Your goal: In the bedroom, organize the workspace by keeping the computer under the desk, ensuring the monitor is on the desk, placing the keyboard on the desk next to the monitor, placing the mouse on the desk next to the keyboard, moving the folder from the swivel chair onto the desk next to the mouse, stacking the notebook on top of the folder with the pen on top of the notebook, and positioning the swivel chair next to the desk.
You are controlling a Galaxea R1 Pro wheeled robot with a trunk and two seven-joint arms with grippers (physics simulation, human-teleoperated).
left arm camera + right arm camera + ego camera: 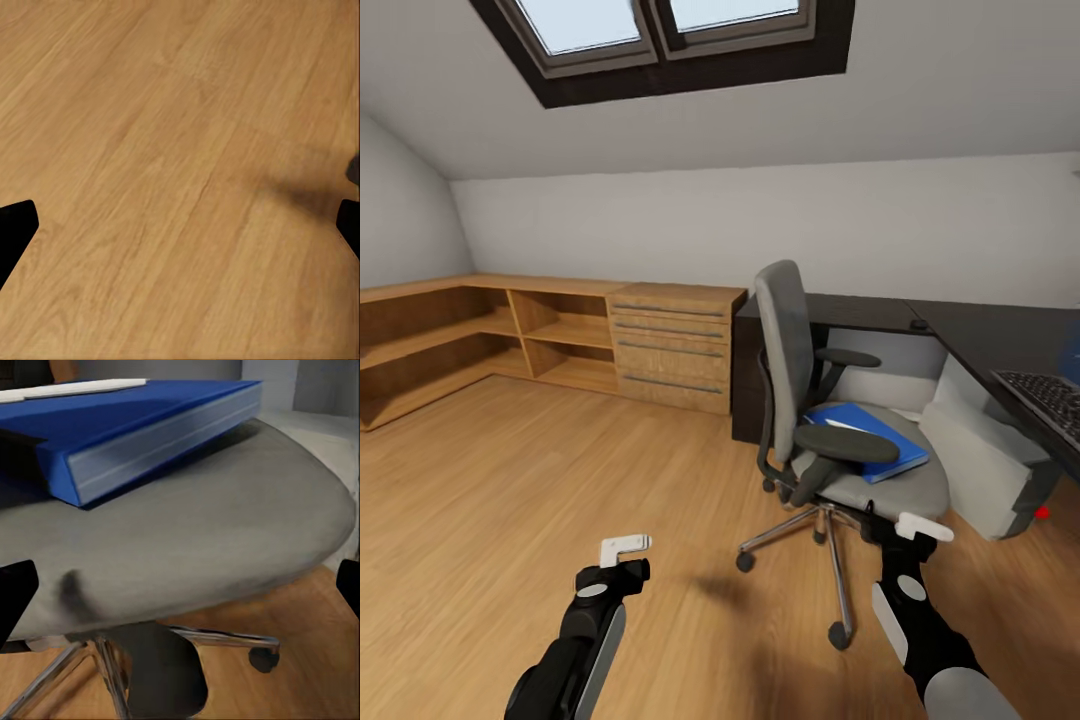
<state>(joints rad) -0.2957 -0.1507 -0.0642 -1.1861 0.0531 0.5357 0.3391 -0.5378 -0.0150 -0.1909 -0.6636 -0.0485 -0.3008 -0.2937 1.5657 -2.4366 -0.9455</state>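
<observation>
You have the light wood plank floor (510,480) ahead, with the grey padded swivel chair (830,440) standing on it at centre right. The flat bright blue folder (875,435) lies on its seat. Far right, the glossy black table (980,335) carries a dark keyboard (1050,400).

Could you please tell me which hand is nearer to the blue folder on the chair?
The right hand. It sits at the front edge of the chair seat, just short of the folder. The left hand hangs over bare floor, well aside from the chair.
</observation>
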